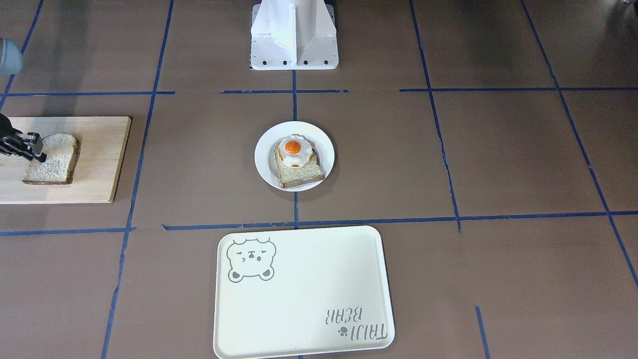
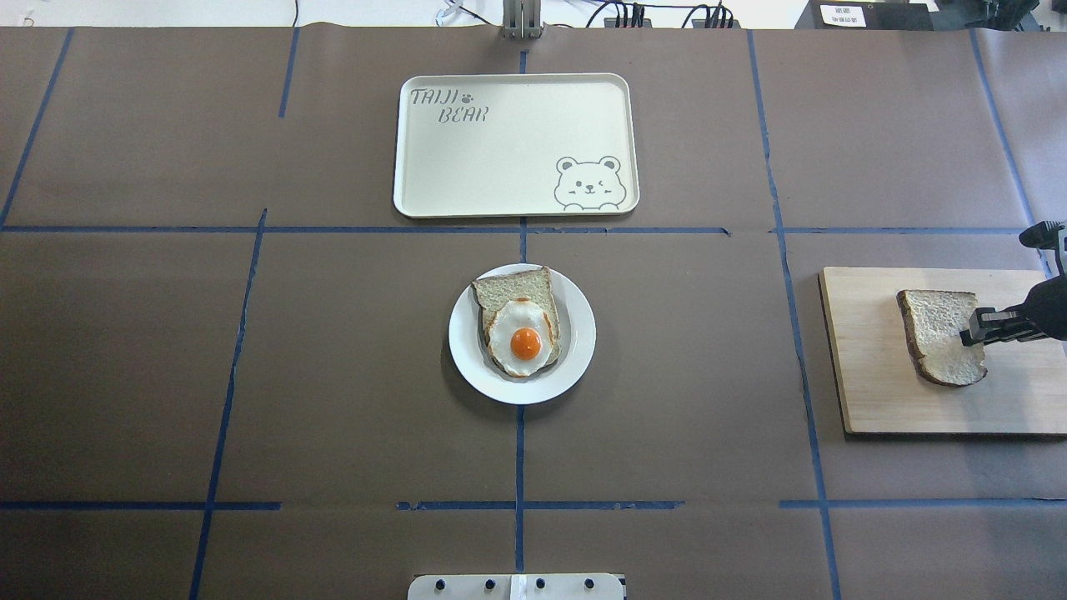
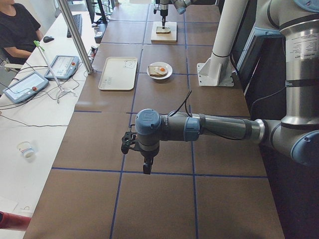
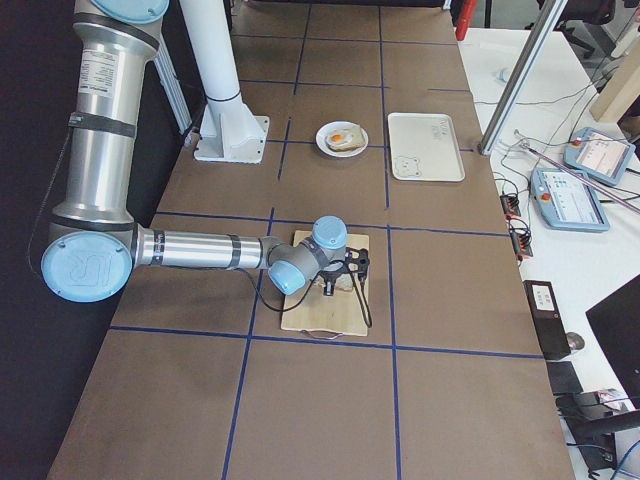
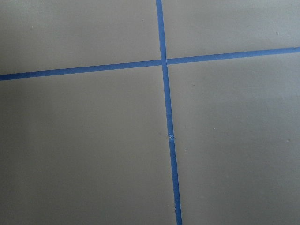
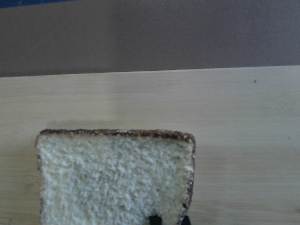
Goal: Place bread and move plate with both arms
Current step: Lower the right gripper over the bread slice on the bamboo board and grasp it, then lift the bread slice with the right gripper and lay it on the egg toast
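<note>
The bread (image 2: 934,333) lies on a wooden board (image 2: 875,392) at the table's right end; it also shows in the front view (image 1: 52,159) and fills the right wrist view (image 6: 112,178). My right gripper (image 2: 969,331) sits at the slice's outer crust edge. Its fingertips (image 6: 152,219) stand close together across that edge, closing on the bread. The white plate (image 2: 575,358) sits at the table's centre and holds a toast slice with a fried egg (image 2: 523,337). My left gripper (image 3: 145,168) hangs over bare table far to the left; I cannot tell whether it is open.
A cream rectangular tray with a bear drawing (image 2: 500,158) lies beyond the plate. The robot's white base (image 1: 294,35) stands on the near side of the plate. The left wrist view shows only brown table and blue tape lines (image 5: 166,117).
</note>
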Robot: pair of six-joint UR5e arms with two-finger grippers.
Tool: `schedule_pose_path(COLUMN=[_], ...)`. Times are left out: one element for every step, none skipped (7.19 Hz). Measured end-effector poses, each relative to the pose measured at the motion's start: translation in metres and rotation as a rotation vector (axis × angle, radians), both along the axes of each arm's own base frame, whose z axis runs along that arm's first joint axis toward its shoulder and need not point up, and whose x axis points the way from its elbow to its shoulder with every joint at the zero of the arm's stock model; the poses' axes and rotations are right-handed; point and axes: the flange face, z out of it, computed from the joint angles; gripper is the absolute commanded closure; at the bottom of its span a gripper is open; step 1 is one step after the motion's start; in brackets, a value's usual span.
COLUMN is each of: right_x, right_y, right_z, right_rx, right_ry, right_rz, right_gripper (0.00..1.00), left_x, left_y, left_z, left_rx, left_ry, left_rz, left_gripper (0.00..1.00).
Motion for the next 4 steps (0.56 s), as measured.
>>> schedule_pose_path(right_x=[0.000, 0.000, 0.000, 0.002], right_y=[0.000, 0.000, 0.000, 0.001], right_z=[-0.002, -0.004, -0.009, -0.022], right_rx=[0.004, 0.009, 0.018, 0.037], right_ry=[-0.004, -0.007, -0.014, -0.030], right_rz=[-0.001, -0.002, -0.002, -0.003], right_gripper=[1.00, 1.00, 1.00, 1.00], left_x=[0.000, 0.000, 0.000, 0.000], left_y=[0.000, 0.000, 0.000, 0.000], left_z=[0.000, 0.000, 0.000, 0.000], left_rx=[-0.001, -0.001, -0.001, 0.000], left_ry=[0.000, 0.000, 0.000, 0.001], left_rz=[0.000, 0.000, 0.000, 0.000], left_gripper=[0.00, 0.00, 0.00, 0.00])
